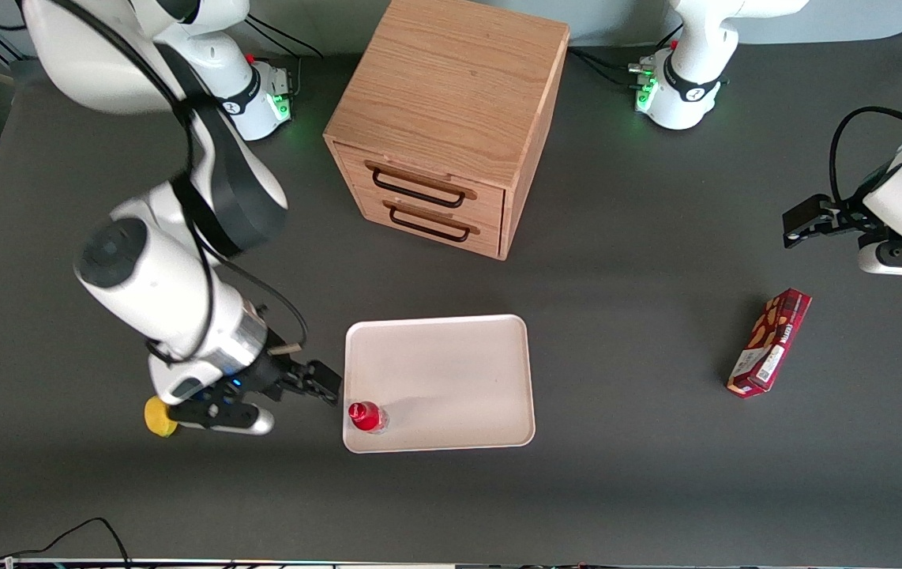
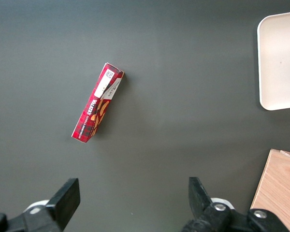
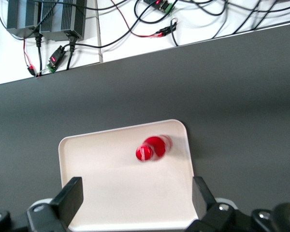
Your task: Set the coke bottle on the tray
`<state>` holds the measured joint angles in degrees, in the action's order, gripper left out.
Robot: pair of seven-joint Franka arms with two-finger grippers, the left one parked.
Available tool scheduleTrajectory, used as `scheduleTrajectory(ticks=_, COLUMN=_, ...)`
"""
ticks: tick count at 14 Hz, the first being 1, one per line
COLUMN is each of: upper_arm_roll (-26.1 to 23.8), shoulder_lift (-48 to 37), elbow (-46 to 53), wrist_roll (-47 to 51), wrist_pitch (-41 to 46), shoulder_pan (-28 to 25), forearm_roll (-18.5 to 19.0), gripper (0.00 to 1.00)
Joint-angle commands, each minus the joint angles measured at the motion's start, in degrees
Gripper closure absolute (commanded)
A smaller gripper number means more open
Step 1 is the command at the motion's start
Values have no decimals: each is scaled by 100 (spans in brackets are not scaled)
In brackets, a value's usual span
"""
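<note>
Coke bottle on tray, claw beside

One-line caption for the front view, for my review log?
Coke bottle stands upright in a corner of the tray; the open pincer hovers beside the tray, apart from the bottle.

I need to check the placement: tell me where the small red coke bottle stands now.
The small red coke bottle stands upright on the pale pinkish-cream rectangular tray, in its corner nearest the front camera at the working arm's end. The open gripper is beside it, off the tray.
</note>
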<state>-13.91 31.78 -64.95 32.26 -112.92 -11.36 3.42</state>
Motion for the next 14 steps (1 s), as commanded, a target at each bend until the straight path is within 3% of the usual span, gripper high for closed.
scheduleTrajectory(ticks=1, upper_arm_roll=64, shoulder_lift=-987, elbow=-246, wrist_roll=106, wrist_pitch=1083, shoulder_pan=177, forearm_roll=98, gripper=0)
scheduleTrajectory(ticks=3, upper_arm_roll=56, shoulder_lift=-1462, elbow=-298, wrist_roll=-340, wrist_pitch=2006, shoulder_pan=528, forearm_roll=107, gripper=0)
scheduleTrajectory(ticks=5, upper_arm_roll=47, shoulder_lift=-2111, elbow=-752, wrist_roll=-816, wrist_pitch=2396, shoulder_pan=879, forearm_roll=107, gripper=0)
scheduleTrajectory(ticks=8, upper_arm_roll=3, shoulder_lift=-3350, elbow=-2131, wrist_roll=-1309, wrist_pitch=2187, shoulder_pan=1381, forearm_roll=54, gripper=0)
scheduleTrajectory(ticks=10, upper_arm_roll=11, shoulder_lift=-4010, elbow=-2870, wrist_roll=-1319, wrist_pitch=1985, shoulder_pan=1400, forearm_roll=28, gripper=0)
scheduleTrajectory(ticks=13, upper_arm_roll=64, shoulder_lift=-3926, elbow=-2734, wrist_roll=-1222, wrist_pitch=2037, shoulder_pan=1478, forearm_roll=10, gripper=0)
scheduleTrajectory(ticks=14, upper_arm_roll=82, shoulder_lift=-3751, elbow=-2559, wrist_roll=-1292, wrist_pitch=2046, shoulder_pan=1575, forearm_roll=-147, gripper=0)
